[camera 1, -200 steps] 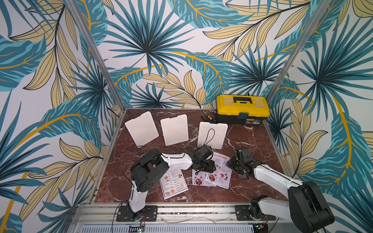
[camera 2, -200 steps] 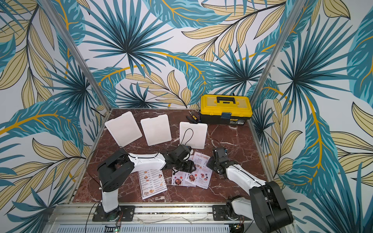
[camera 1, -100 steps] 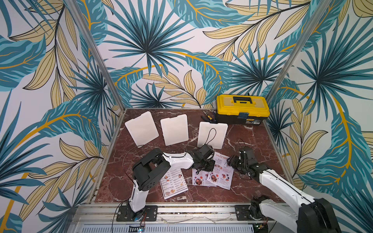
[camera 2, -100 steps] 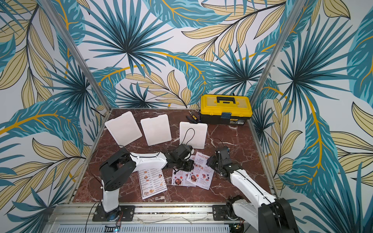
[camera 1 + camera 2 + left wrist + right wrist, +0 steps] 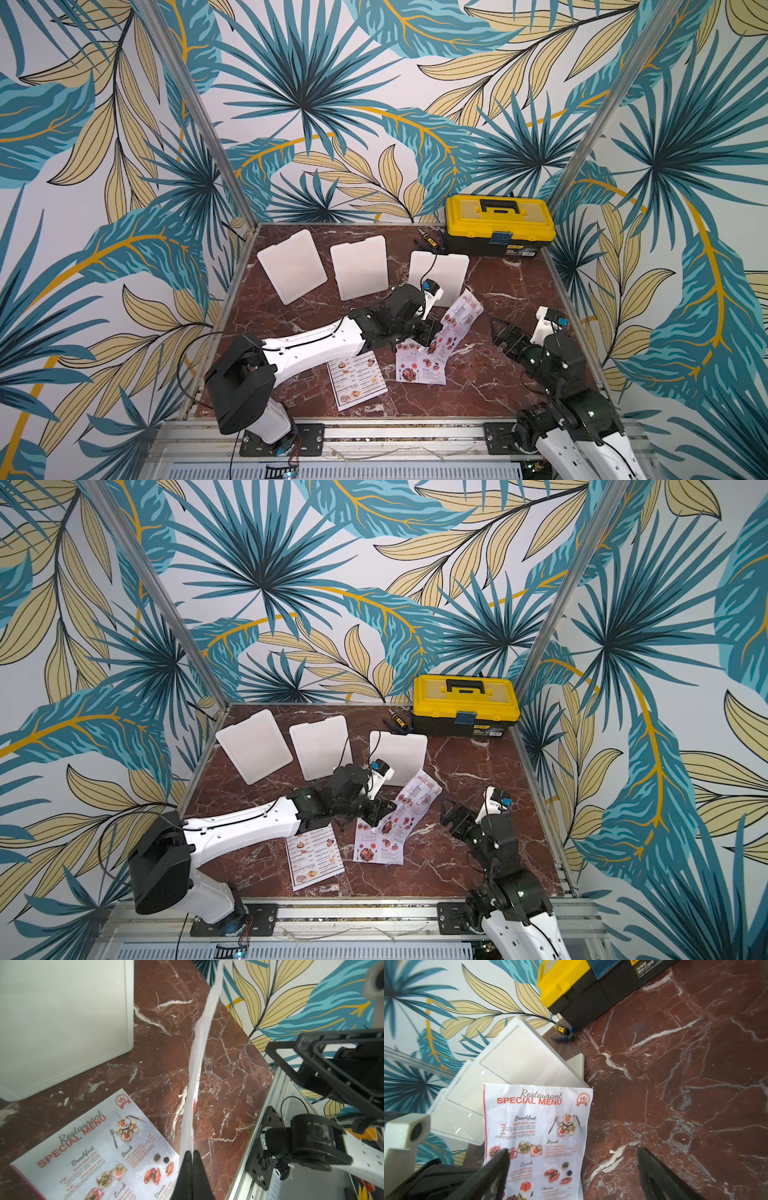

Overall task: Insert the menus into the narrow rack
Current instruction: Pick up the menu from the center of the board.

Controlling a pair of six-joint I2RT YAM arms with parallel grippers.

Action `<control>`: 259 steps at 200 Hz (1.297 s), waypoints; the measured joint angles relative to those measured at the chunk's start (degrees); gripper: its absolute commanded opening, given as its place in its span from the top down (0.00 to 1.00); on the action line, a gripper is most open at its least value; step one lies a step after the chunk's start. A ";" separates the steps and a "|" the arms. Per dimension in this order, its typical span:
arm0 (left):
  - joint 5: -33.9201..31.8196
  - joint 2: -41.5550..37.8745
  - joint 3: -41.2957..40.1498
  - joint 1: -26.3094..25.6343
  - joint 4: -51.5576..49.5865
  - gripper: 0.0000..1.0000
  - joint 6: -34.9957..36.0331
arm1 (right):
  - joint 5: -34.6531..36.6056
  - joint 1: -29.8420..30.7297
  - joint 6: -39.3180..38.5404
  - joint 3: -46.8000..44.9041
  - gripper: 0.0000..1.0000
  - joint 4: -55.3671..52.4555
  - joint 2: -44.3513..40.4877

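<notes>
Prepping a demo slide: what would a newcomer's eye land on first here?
The loud palm-leaf wallpaper wraps around the red marble table. Mid-table, the left gripper is shut on a SPECIAL MENU sheet lifted off the surface, with the right gripper open beside it. A yellow toolbox sits in the back right corner.

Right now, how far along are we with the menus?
Done: nothing; the three white stands show no menu. In hand: left end effector shut on one Special Menu, lifted off the table; right end effector open, empty. Left: that sheet plus two flat menus.
</notes>
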 measured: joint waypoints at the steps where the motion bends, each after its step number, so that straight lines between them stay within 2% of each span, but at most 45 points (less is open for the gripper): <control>1: -0.02 -0.26 -0.09 0.00 0.02 1.00 0.28 | -0.11 -0.02 -0.07 -0.04 0.00 0.00 -0.24; 35: -2.43 -4.61 -0.96 0.00 0.68 1.00 5.51 | -10.56 -0.02 -1.95 -5.60 0.00 5.05 -9.81; 61: -6.91 -8.87 -2.03 0.00 1.36 1.00 8.39 | -17.07 -0.02 -2.36 -8.07 0.00 8.63 -10.64; 101: -10.12 -16.94 -4.72 1.97 3.67 1.00 9.57 | -26.27 0.00 -2.43 -8.87 0.00 19.34 -3.89; 147: -5.29 -17.00 -4.74 7.26 6.16 1.00 8.22 | -35.30 0.00 -1.99 -11.50 0.00 35.60 9.55; 200: 0.59 -12.55 -4.72 8.59 6.64 1.00 7.52 | -38.16 0.00 -2.03 -11.47 0.00 48.87 19.34; 259: 3.82 -16.33 -4.72 8.63 7.08 1.00 6.71 | -35.76 0.04 -4.81 -10.14 0.00 49.81 20.39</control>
